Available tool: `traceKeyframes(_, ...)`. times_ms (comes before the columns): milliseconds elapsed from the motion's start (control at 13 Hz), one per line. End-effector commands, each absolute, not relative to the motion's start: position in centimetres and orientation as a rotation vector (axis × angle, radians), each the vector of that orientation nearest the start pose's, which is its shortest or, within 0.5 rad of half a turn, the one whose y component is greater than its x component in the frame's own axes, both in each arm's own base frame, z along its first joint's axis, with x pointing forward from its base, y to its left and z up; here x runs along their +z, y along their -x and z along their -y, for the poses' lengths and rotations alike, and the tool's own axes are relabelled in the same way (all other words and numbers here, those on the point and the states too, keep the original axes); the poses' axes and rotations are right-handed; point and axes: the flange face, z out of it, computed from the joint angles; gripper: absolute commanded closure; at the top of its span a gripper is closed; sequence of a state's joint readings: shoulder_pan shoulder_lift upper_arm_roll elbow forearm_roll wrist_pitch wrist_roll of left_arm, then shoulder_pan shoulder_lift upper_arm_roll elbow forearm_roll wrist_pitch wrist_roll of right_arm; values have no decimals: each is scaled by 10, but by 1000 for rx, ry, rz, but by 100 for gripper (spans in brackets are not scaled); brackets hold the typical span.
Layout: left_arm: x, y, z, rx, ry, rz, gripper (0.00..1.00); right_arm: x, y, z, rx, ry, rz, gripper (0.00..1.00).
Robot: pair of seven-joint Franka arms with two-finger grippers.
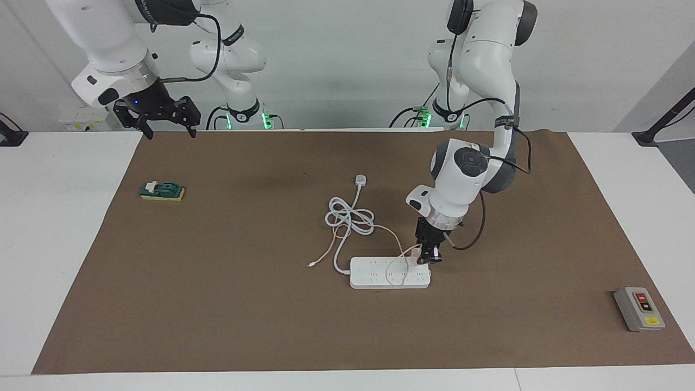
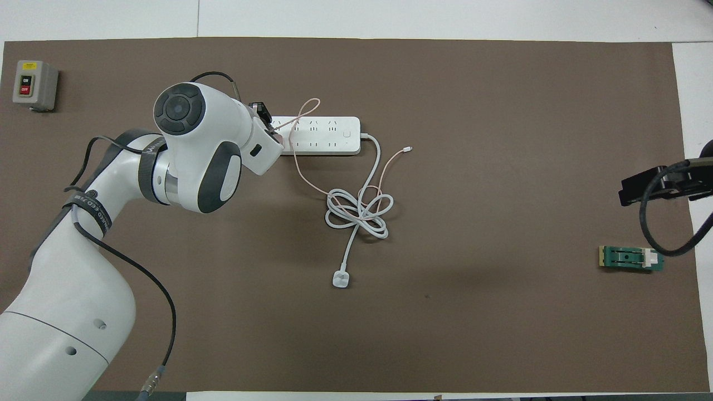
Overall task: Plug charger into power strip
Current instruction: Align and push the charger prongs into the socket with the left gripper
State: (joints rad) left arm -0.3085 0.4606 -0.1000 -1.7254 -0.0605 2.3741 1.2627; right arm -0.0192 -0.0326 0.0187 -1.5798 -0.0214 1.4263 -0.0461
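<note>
Two arms are in your view, and only the left one is at work. Your left end effector (image 1: 429, 256) is down at the power strip (image 1: 380, 278), at the strip's end toward the left arm's side of the table, and it is clamped on the charger (image 1: 415, 254). You can see the charger as a small pale pink block just beside the fingertips, sitting at the top face of the strip near that end; whether its prongs are in a socket, you cannot tell from either view. In the overhead view the left arm's wrist covers that end of the strip (image 2: 323, 135), so the charger itself is hidden there.

Your charger's thin pink cable (image 1: 392, 234) arcs up from the charger, loops over the strip and runs toward the robots, and its free connector lies on the mat nearer the right arm's side.

You will find the strip lying flat near the middle of the brown mat (image 1: 244, 315). Its thick white cord (image 1: 350, 220) leaves the end away from the end effector, bundles into a loose knot nearer the robots, and ends in a white plug (image 1: 360, 180).

Your right end effector (image 1: 163, 122) hangs spread wide and holding nothing over the mat's edge at its own side, and that arm waits. A green switch block (image 1: 162, 190) lies on the mat under that side, and a grey button box (image 1: 639, 308) sits toward the left arm's end of the table.
</note>
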Motion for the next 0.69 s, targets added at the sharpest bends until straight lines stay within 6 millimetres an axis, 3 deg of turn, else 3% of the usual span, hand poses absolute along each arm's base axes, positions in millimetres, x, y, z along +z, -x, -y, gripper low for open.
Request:
traceKeyframes(0,318,-643,268,-320,2142,-2300,100,628,-526,2,167,3142,47,0)
traceKeyframes(77,325,-650,267,-333,2145,-2297,100,628,-526,2,167,3140,50,0)
traceKeyframes(617,318,-651,268,-232,2177,-2337,100,628,-526,3,167,3140,47,0)
